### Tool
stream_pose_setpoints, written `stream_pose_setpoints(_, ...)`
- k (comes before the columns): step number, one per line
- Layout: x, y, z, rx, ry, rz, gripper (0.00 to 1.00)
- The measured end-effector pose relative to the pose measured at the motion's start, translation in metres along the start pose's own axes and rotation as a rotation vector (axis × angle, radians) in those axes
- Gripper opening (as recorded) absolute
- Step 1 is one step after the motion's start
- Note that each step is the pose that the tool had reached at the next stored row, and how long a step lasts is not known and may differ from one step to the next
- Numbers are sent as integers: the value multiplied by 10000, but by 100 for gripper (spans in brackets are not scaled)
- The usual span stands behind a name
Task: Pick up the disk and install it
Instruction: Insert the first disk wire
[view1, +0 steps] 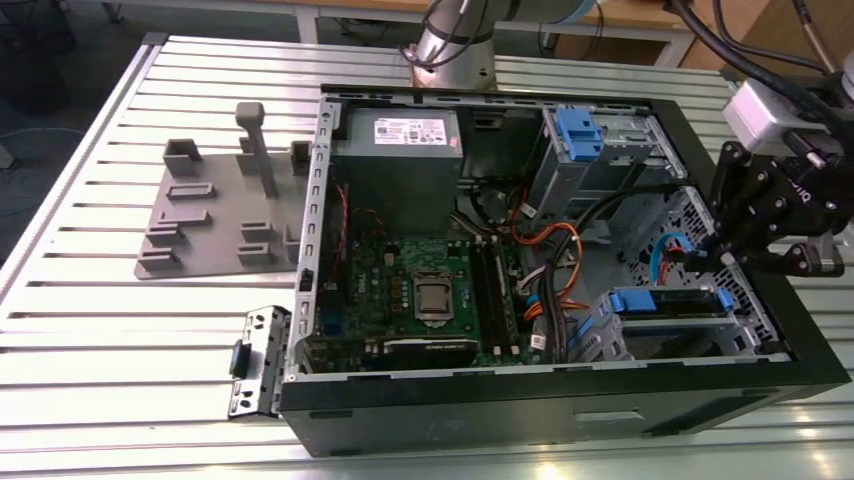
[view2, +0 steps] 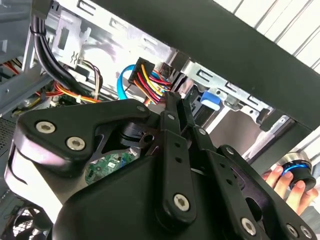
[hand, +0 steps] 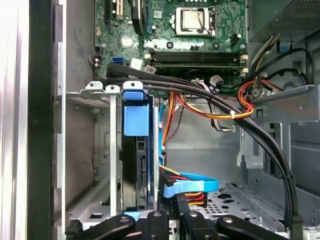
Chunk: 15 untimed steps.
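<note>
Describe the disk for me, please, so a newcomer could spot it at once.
Start at the open black computer case on the slatted table. In the exterior view, look at its near right corner, where a metal cage holds the disk. Its paired blue side rails set it apart from the single blue-tabbed bay farther back.

A silvery cylindrical arm base (view1: 451, 45) is seen at the far edge of the table in the exterior view. The wrist carries a light grey box (view1: 771, 112), to which black cables (view1: 727, 45) are led. The gripper (view1: 781, 215) is black, built of flat linkage plates with rounded ends, and white lettering is carried on its side. In the second wrist view, the plates (view2: 80, 132) are joined by silver screws (view2: 75, 143) with hex sockets.
</note>
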<state>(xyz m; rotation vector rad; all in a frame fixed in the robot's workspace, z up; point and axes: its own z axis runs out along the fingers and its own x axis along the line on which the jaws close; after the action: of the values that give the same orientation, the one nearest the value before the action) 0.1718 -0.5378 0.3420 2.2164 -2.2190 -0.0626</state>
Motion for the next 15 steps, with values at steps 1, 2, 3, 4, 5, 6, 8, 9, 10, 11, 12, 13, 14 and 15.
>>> stream_pose_setpoints(1,10,7,0,0,0,-1,18)
stream_pose_setpoints(2,23,16,0,0,0,-1,18)
stream_pose_setpoints(3,38,22,0,0,0,-1,18)
stream_pose_setpoints(4,54,27,-1,0,1,-1,18)
stream_pose_setpoints(5,70,32,-1,0,0,-1,18)
stream_pose_setpoints(6,87,38,0,0,-1,-1,18)
stream_pose_setpoints(8,115,47,-1,0,0,-1,18)
stream_pose_setpoints(9,127,51,-1,0,0,-1,18)
stream_pose_setpoints(10,137,53,0,0,-1,-1,18)
stream_pose_setpoints(11,141,53,-1,0,0,-1,18)
stream_pose_setpoints(12,141,53,-1,0,0,-2,18)
stream_pose_setpoints(13,142,53,-1,0,0,-2,18)
stream_pose_setpoints(14,143,54,-1,0,0,-1,18)
stream_pose_setpoints(15,144,53,-1,0,0,-1,18)
